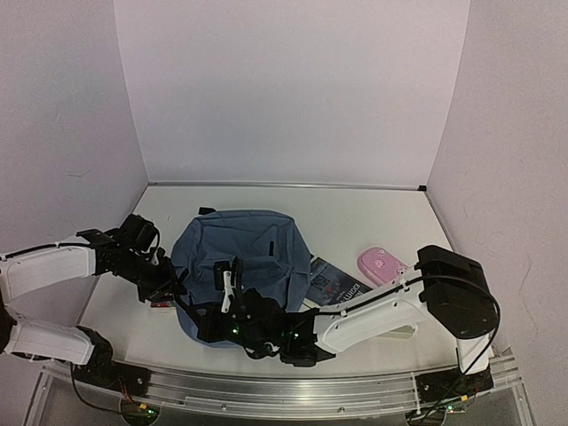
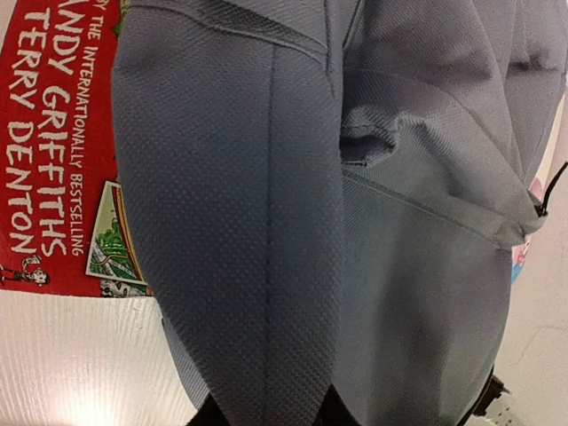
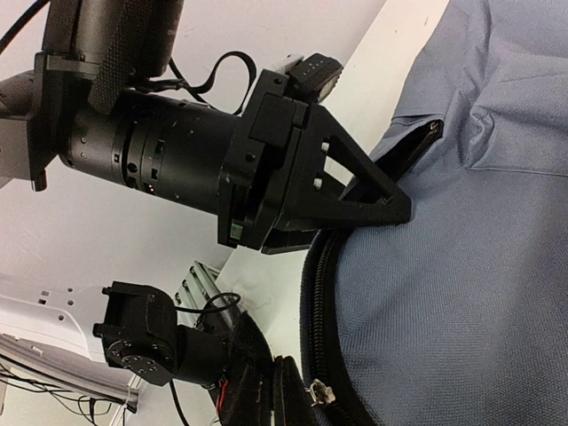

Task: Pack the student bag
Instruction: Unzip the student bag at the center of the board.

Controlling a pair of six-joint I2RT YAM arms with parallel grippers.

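The slate-blue student bag [image 1: 241,253] lies flat in the middle of the table. My left gripper [image 1: 170,291] is at the bag's left edge, shut on a fold of its fabric. That fold fills the left wrist view [image 2: 293,222] and the fingertips show on either side of it at the bottom. The right wrist view shows this gripper [image 3: 399,191] pinching the bag's edge. My right gripper [image 1: 213,323] is at the bag's near edge. Its fingers [image 3: 286,401] are pressed together at the black zip [image 3: 321,293], with the metal zip slider [image 3: 318,391] against them.
A red paperback [image 2: 53,151] lies under the bag's left edge, also seen from above [image 1: 162,303]. A dark blue booklet [image 1: 334,282] and a pink case [image 1: 382,264] lie right of the bag. The metal rail [image 1: 293,383] runs along the near edge.
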